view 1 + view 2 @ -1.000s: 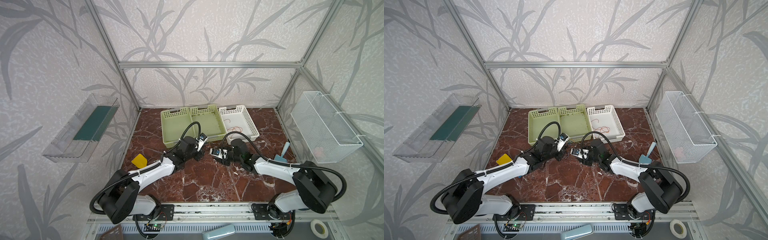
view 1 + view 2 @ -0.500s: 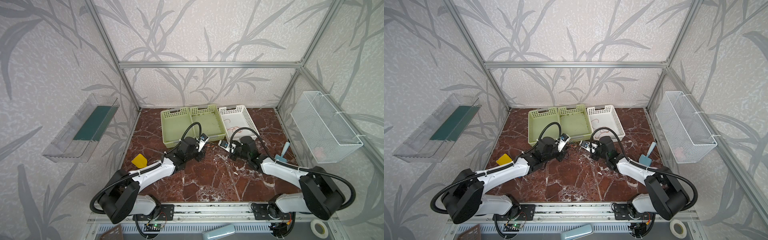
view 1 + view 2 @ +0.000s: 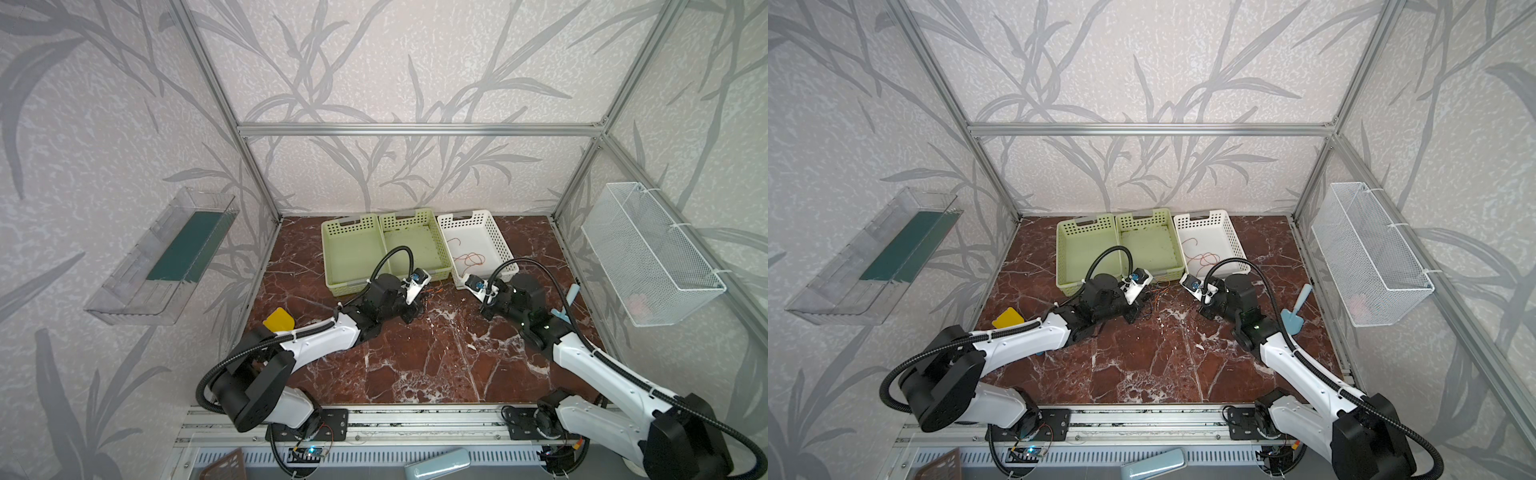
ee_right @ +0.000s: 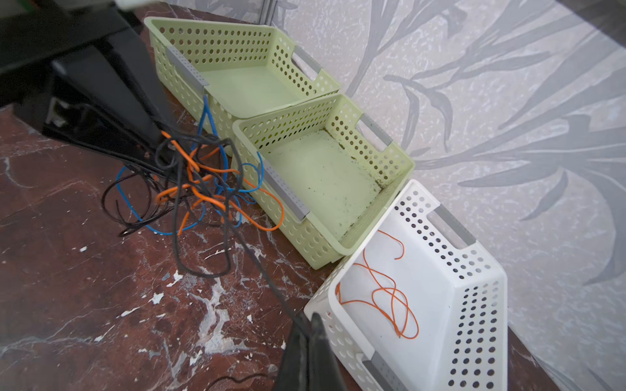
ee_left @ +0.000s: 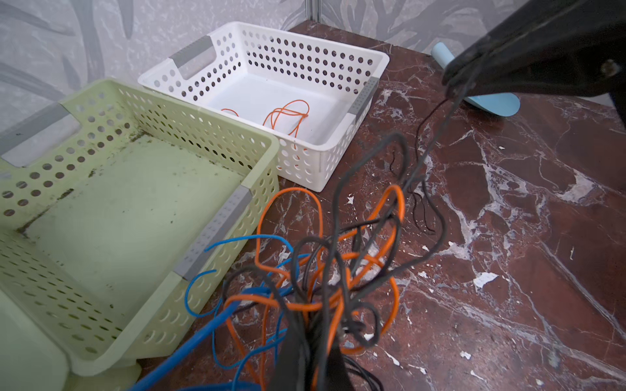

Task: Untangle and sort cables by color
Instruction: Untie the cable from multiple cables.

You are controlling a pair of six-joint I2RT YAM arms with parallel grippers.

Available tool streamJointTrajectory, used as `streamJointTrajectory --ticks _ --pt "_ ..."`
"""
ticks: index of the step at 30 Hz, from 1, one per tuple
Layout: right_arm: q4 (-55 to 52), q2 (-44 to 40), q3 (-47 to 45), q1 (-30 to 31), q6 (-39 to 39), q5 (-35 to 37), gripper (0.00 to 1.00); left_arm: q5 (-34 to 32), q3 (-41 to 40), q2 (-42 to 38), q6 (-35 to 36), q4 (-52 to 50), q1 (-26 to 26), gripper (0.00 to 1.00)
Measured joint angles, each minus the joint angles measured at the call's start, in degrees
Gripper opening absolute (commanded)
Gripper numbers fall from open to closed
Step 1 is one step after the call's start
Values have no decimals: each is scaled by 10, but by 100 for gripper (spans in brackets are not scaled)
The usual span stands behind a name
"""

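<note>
Your left gripper (image 5: 311, 345) stands clamped on a knot of blue, orange and dark cables (image 5: 325, 270). The loops spill out ahead of its fingertips onto the marble table (image 5: 508, 270), just beside a green basket (image 5: 203, 135). Your right gripper (image 4: 310, 333), jaws pressed together, pinches a single dark cable (image 4: 261, 268) that runs straight from its tips back into the knot. Right beside that gripper sits a white basket (image 4: 474, 298), an orange cable (image 4: 389, 291) lying loose inside.
</note>
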Motion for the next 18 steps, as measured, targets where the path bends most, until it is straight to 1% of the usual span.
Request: streamJointTrajectory --ticks 3,6,7,10,12,14,18 --pt "-12 3 -3 0 -17 -42 0 12 1 25 -11 -7 2 5" --pt "-16 23 -3 19 -38 -54 0 23 5 55 -25 -19 5 14" --pt "-18 30 -3 27 -46 -52 0 25 5 65 -31 -24 7 18" --pt "-32 55 -3 48 -70 -48 0 26 5 85 -45 -42 12 35" --pt "-35 65 -3 52 -80 -48 0 26 2 87 -54 -46 14 44" --pt "-36 71 -3 52 -89 -48 0 26 -4 82 -59 -43 16 51" --pt "-36 80 -3 53 -106 -47 0 28 -19 58 -63 -37 16 60"
